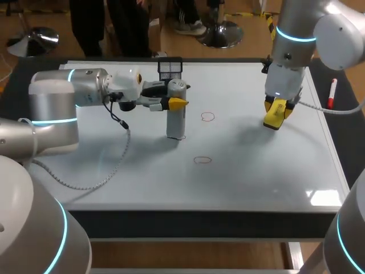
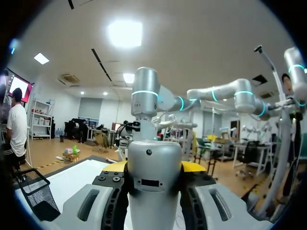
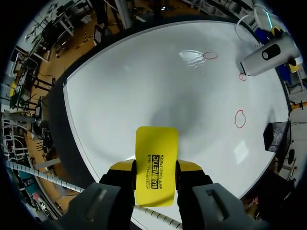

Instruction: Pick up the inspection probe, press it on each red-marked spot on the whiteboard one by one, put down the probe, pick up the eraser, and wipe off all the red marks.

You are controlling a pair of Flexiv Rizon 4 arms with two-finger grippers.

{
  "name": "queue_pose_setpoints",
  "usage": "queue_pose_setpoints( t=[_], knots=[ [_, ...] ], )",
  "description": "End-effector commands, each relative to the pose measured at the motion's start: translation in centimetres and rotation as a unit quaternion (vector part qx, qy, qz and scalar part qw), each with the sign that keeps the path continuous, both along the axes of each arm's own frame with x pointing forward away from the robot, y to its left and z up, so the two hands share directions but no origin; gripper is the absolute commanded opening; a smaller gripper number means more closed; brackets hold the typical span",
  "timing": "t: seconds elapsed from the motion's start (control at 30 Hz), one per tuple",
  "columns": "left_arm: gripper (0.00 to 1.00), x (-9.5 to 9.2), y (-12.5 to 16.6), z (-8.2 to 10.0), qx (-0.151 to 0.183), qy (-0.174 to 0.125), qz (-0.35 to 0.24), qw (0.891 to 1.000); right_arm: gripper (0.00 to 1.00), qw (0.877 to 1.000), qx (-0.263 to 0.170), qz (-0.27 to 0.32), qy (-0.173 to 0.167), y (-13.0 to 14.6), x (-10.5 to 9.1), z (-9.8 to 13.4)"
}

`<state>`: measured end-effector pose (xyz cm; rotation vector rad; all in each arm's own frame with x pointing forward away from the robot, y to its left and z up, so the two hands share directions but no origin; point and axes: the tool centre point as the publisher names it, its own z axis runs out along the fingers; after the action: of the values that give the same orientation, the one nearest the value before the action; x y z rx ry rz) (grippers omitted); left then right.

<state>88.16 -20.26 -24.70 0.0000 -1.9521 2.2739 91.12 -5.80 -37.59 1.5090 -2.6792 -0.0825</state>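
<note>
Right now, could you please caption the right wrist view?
Right gripper holds flat yellow eraser above glossy whiteboard with red circles.

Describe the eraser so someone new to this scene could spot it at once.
Look at the whiteboard and follow its right side to the right gripper above it. The eraser is the flat yellow block clamped between its fingers. The only other held thing, the probe, is a tall silver cylinder in the left gripper.

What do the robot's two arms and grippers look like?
Both the left arm and the right arm are silver-grey rounded tubes with glowing cyan rings at the joints. A grey cable trails from each wrist. The left gripper and right gripper have grey finger bodies, black inner parts and yellow tips.
</note>
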Motion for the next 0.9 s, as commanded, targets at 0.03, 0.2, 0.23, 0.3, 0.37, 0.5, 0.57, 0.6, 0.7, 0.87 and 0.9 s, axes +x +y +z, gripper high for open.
queue_pose_setpoints(
  t=[0.03,0.2,0.23,0.3,0.37,0.5,0.57,0.6,0.7,0.87,0.9],
  knots=[
    [0.0,0.4,-0.4,-0.3,-0.002,-0.001,0.0,1.0,0.0,1.0,-0.002,0.001,0.0,0.0,0.0,0.0],
    [0.0,0.7,-0.8,-0.7,-0.003,0.0,0.004,1.0,0.0,1.0,-0.002,0.001,0.0,0.0,0.0,0.0],
    [0.0,0.7,-0.9,-0.8,-0.003,-0.001,0.004,1.0,0.0,1.0,-0.002,0.001,0.0,0.0,0.0,0.0],
    [0.0,0.7,-1.1,-0.9,-0.004,-0.003,0.003,1.0,0.0,1.0,-0.002,0.001,0.0,0.0,0.0,0.0],
    [0.0,0.8,-1.2,-1.0,-0.007,-0.004,0.001,1.0,0.0,1.0,-0.002,0.001,0.0,0.0,0.0,0.0],
    [0.0,1.0,-1.4,-1.3,-0.007,-0.006,0.001,1.0,0.0,1.0,-0.002,0.001,0.0,0.0,0.0,0.0],
    [0.0,1.0,-1.4,-1.5,-0.007,-0.006,0.001,1.0,0.0,1.0,-0.002,0.001,0.0,0.0,0.0,0.0],
    [0.0,1.0,-1.4,-1.5,-0.006,-0.006,0.001,1.0,0.0,1.0,-0.002,0.001,0.0,0.0,0.0,0.0],
    [0.0,1.0,-1.4,-1.6,-0.006,-0.008,-0.001,1.0,0.0,1.0,-0.002,0.001,0.0,0.0,0.0,0.0],
    [0.0,1.0,-1.3,-1.8,-0.006,-0.011,-0.004,1.0,0.0,1.0,-0.002,0.001,0.0,0.0,0.0,0.0],
    [0.0,1.0,-1.3,-1.9,-0.006,-0.011,-0.004,1.0,0.0,1.0,-0.002,0.001,0.0,0.0,0.0,0.0]
  ],
)
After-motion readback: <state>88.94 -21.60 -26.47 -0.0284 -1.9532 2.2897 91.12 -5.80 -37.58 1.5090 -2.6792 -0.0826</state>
